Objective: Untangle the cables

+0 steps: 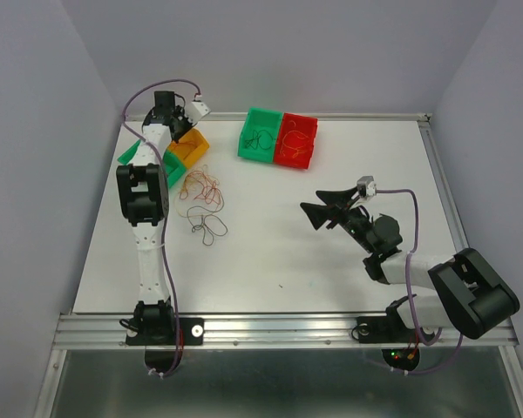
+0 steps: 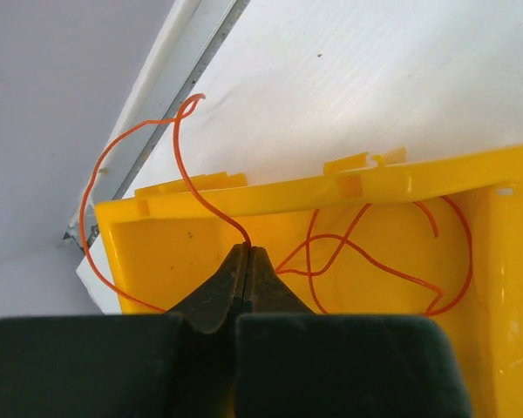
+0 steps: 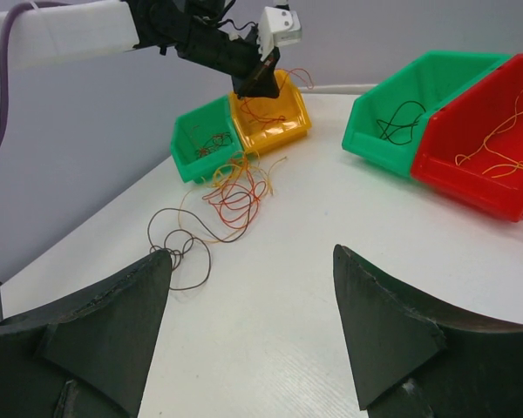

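A tangle of red and orange cables (image 1: 204,186) lies on the table left of centre, and a dark cable (image 1: 206,228) lies curled just in front of it. Both show in the right wrist view, the red and orange tangle (image 3: 237,187) and the dark cable (image 3: 179,252). My left gripper (image 1: 188,131) is above the yellow bin (image 1: 194,148), shut on a thin orange cable (image 2: 181,165) that arcs up over the bin's far rim. More orange cable (image 2: 331,237) lies inside the yellow bin (image 2: 157,244). My right gripper (image 1: 318,214) is open and empty, well above the table at centre right.
A green bin (image 1: 260,135) with dark cable and a red bin (image 1: 297,139) with orange cable stand together at the back centre. Another green bin (image 3: 200,141) holding wires sits left of the yellow one, partly under my left arm. The table's metal edge rail (image 2: 170,70) runs behind the yellow bin.
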You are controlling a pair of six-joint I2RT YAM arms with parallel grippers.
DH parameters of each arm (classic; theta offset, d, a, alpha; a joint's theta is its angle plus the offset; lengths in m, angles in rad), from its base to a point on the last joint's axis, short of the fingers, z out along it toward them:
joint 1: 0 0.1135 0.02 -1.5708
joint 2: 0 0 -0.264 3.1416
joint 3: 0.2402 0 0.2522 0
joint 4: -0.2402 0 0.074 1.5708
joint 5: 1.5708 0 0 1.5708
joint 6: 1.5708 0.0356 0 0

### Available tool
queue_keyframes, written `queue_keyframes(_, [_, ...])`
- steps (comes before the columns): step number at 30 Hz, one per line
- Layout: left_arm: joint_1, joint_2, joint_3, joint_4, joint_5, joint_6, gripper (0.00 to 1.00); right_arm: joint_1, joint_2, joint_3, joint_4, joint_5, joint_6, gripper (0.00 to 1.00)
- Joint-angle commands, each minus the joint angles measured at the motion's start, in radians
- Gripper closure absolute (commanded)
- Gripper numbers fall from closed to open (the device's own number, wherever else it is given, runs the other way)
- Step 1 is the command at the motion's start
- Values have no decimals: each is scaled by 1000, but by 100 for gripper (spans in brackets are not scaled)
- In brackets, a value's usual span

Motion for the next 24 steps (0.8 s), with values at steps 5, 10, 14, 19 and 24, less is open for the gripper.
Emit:
queue_keyframes(5, [4, -130, -76, 93, -1, -28, 100, -6, -1, 31, 325, -6, 0, 21])
queue_keyframes(10, [20, -245, -141, 90, 74, -50, 100, -6, 0, 31, 325, -9, 0, 21])
queue_keyframes(14, [40, -341, -211, 109, 140, -73, 100, -4, -1, 32, 325, -11, 0, 21])
queue_keyframes(19, [57, -452, -340, 207, 184, -93, 100, -6, 2, 34, 325, -18, 3, 21])
queue_keyframes(24, [66, -475, -337, 150, 223, -96, 100, -4, -10, 28, 325, -18, 4, 21])
